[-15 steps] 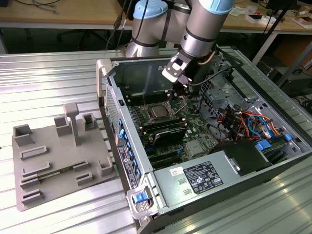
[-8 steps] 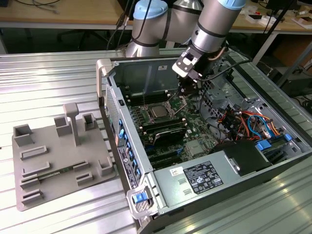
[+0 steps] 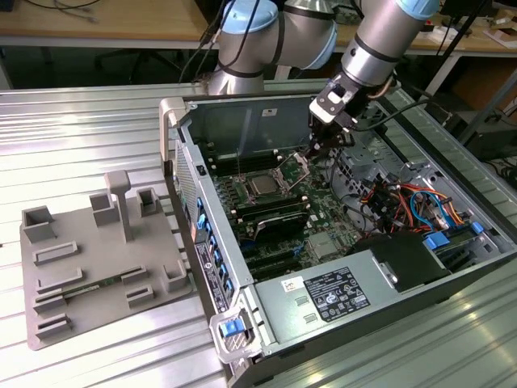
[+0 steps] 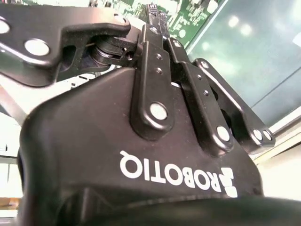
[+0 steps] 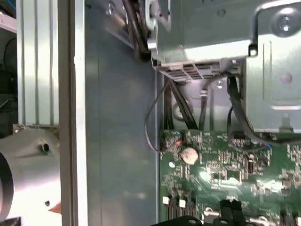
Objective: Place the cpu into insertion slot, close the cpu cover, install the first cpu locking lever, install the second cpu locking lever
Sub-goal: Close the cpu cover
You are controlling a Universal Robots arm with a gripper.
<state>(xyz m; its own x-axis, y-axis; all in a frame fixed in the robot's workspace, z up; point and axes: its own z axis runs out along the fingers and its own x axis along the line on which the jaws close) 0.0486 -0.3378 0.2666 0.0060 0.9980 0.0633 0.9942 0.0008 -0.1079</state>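
In the exterior view the cpu (image 3: 262, 184) lies flat in the insertion slot (image 3: 260, 196) on the green board inside the open computer case. The cpu cover (image 3: 295, 168) stands tilted up at the slot's far edge, on the exterior view's right of the chip. My gripper (image 3: 312, 153) hangs just above and beside the raised cover, its tips close to the cover's upper rim. In the second wrist view the finger links run together to a point at the gripper (image 4: 153, 14), so it looks shut with nothing seen between the fingers.
Black memory slots (image 3: 275, 220) lie in front of the socket. A labelled power supply (image 3: 339, 295) and orange and blue cables (image 3: 404, 202) fill the case's right side. A grey fixture plate (image 3: 89, 259) sits on the ribbed table at the left. A coin battery (image 5: 189, 155) shows on the board.
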